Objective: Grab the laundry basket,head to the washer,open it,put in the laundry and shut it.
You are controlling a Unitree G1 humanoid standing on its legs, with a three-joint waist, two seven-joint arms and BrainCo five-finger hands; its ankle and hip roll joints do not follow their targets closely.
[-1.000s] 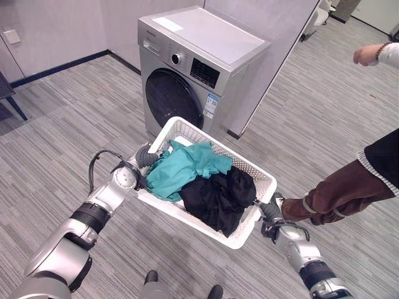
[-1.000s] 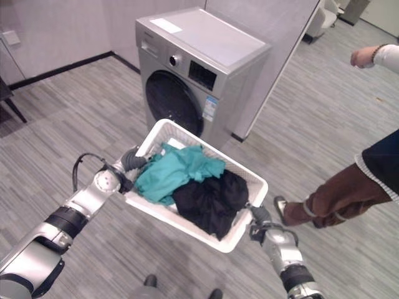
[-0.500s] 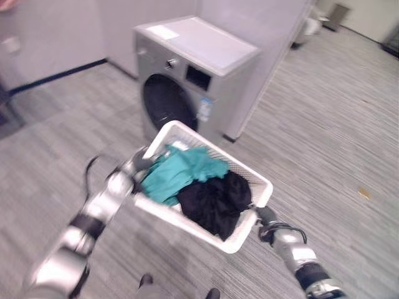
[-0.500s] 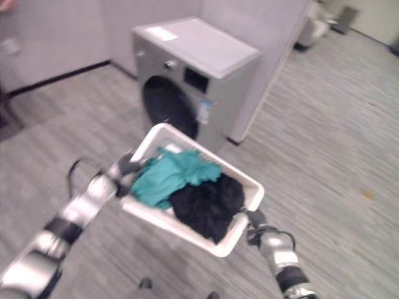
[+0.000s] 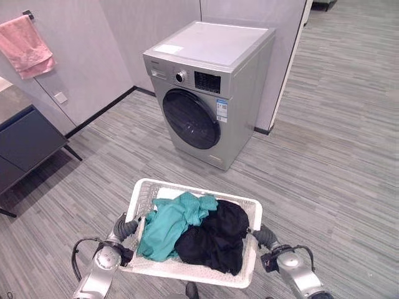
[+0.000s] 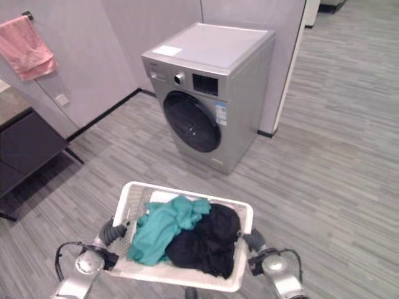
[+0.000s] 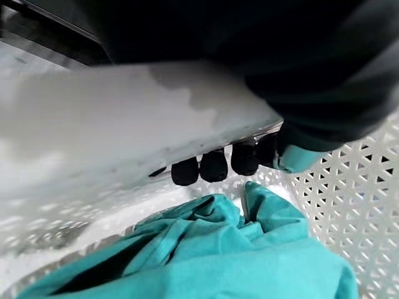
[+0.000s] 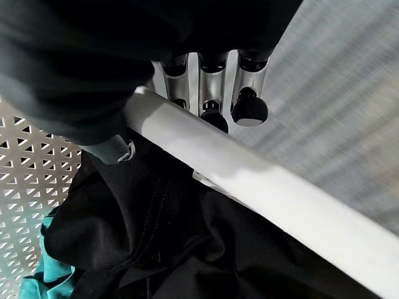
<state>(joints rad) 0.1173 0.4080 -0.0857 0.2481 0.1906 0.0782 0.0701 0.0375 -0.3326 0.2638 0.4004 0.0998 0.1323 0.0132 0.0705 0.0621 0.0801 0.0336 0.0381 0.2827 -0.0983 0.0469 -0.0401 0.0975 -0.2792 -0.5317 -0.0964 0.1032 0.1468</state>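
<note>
I hold a white mesh laundry basket low in front of me, between both hands. Inside it a teal garment lies on the left and a black garment on the right. My left hand is shut on the basket's left rim, its fingertips hooked over the edge. On the opposite rim my right hand is shut, with its fingers curled round it. The silver front-loading washer stands ahead across the floor, and its dark round door is closed.
A pink towel hangs on the wall at the far left. Below it stands a dark cabinet on thin legs. A pale partition wall rises behind the washer. Grey striped floor stretches between me and the washer.
The whole view has swung round, so more of the towel and cabinet now shows on the left. The person on the right has gone from the picture. Both hands still hold the basket.
</note>
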